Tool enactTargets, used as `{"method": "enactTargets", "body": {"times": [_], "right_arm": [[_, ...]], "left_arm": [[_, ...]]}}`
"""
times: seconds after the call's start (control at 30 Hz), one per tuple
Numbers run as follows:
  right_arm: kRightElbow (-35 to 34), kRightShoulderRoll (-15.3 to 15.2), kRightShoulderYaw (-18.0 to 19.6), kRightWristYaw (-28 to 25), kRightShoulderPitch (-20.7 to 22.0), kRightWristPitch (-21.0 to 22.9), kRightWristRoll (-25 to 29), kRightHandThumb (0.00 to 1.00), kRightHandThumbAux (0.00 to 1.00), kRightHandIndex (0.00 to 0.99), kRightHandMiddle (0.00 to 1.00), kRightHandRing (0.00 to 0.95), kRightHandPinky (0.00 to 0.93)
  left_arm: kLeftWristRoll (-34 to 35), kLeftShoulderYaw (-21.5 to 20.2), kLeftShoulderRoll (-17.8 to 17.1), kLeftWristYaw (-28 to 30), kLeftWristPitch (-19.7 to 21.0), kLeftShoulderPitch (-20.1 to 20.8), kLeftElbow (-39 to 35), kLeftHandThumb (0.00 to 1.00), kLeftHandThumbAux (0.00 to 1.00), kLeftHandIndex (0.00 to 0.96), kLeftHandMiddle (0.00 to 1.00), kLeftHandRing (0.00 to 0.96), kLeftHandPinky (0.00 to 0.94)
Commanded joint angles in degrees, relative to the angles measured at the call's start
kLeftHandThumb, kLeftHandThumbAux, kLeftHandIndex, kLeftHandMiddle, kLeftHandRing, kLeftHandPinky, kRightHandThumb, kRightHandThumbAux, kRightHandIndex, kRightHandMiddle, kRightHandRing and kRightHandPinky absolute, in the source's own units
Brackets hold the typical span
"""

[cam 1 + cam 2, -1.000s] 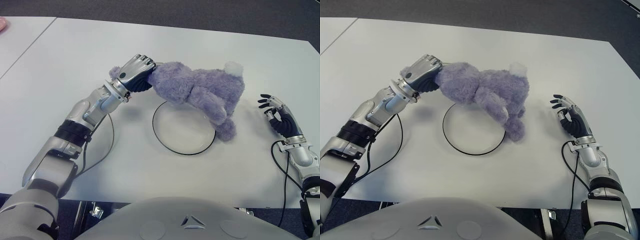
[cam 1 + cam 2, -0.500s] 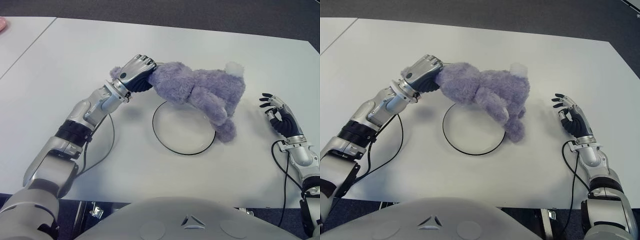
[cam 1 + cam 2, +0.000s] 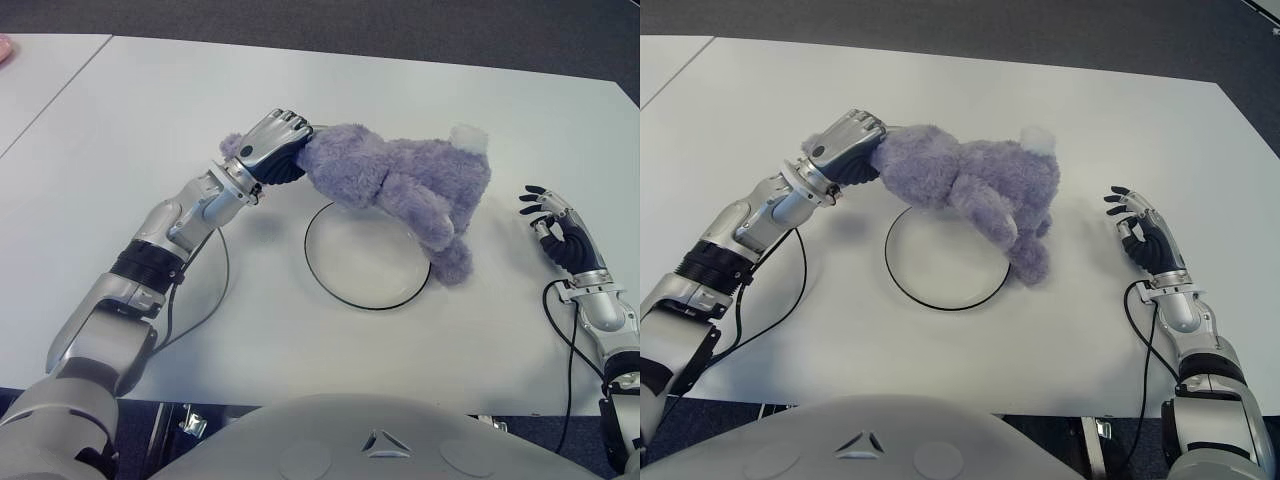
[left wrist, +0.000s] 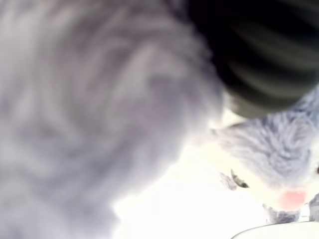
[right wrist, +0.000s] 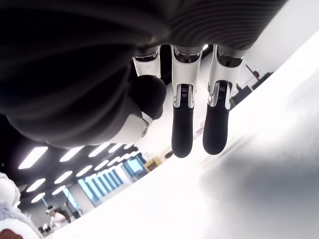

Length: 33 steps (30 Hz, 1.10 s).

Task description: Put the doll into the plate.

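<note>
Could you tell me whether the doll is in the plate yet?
Not yet: the left hand holds the doll over the plate's far rim.

The doll overhangs the far and right rim of the plate, blocking approach there. The plate's near and left rim are clear. Open table separates the plate from the right hand, fingers relaxed.

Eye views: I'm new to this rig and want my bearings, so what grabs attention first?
The fluffy purple plush doll, gripped at one end by the left hand, stretches over the far rim of the clear round plate mid-table. The right hand shows open beside the doll, on its right, holding nothing.
</note>
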<state>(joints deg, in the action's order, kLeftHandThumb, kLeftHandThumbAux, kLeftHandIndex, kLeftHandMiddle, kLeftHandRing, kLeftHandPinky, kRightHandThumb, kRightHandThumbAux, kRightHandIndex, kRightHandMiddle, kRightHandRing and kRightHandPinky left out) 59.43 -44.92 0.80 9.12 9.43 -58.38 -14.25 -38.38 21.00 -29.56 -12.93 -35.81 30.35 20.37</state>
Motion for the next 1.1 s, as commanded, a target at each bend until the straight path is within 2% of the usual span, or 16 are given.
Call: {"method": "enactTargets", "body": {"times": [0.03,1.07,1.1], "right_arm": [[4.3,10.56,-4.3,-1.02,-6.09,5.46,-2.35,1.0,0.74,0.203,0.126,0.307,0.416],[2.79,10.82,-4.42,-2.07,-6.63,6.15,-1.88,1.0,0.742,0.184,0.121,0.305,0.415],[2.72,10.78,-4.41,-2.14,-6.71,6.08,-1.85,1.0,0.742,0.184,0.12,0.305,0.415]], "left_arm": [[-1.28,-0.33,0.4,-0.13,-0.12,-0.84,0.81,0.716,0.706,0.442,0.853,0.852,0.82],[-0.91,-0.6,0.18,0.4,0.0,-1.05,-0.04,0.716,0.706,0.442,0.853,0.852,0.82],[-3.75,0.01,-0.23,-8.03,-7.31,-5.12,1.0,0.716,0.706,0.442,0.853,0.852,0.82]]}}
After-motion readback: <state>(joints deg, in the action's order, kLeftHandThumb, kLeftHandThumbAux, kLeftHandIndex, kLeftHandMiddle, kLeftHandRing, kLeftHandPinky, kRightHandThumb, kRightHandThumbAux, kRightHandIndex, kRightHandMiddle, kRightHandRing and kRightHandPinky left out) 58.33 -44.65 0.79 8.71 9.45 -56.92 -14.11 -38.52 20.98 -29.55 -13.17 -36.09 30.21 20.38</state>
